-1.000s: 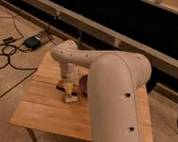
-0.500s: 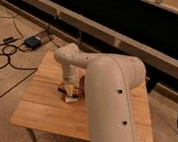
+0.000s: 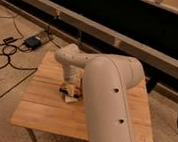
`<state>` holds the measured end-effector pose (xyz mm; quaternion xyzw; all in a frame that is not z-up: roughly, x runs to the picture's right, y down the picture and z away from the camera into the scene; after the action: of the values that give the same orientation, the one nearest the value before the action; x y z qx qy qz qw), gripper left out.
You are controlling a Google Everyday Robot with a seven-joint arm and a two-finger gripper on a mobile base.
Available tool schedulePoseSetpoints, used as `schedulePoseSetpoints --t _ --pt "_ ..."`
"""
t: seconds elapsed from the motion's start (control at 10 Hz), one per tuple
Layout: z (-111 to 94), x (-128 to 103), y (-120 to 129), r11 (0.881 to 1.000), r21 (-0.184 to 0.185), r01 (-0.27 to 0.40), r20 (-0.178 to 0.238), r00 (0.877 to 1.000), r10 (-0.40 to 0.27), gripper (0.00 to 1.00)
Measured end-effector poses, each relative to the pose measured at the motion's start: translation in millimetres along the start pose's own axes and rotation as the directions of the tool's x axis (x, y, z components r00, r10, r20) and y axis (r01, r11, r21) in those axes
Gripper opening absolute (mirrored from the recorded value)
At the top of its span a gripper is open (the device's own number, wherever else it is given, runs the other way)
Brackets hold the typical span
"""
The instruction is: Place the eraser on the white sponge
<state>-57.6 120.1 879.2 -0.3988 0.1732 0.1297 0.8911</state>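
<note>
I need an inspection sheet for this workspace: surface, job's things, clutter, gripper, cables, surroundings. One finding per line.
Surface: wooden table, light boards, standing on a speckled floor.
Job's things: white sponge lies on the table under the arm's end; the eraser can't be made out.
Clutter: nothing seen.
Gripper: gripper is low over the sponge, mostly in view at the arm's end.
Cables: black cables and a dark box on the floor left of the table.
Surroundings: long rail along a dark wall behind.
</note>
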Motion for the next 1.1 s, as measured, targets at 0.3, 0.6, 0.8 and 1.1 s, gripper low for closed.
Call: schedulePoseSetpoints --t 0.3,0.6,0.8,1.1 --pt "-2.8 1.4 1.2 1.000 0.008 0.005 -0.009 1.000 -0.005 0.64" --pt "-2.1 2.9 5.1 1.000 0.004 0.008 -0.014 1.000 -0.008 0.80" --pt "-1.7 2.6 6.1 1.000 0.003 0.009 -0.014 1.000 -0.009 0.80" --pt "-5.0 0.2 3.1 1.000 0.008 0.008 0.003 1.000 -0.008 0.80"
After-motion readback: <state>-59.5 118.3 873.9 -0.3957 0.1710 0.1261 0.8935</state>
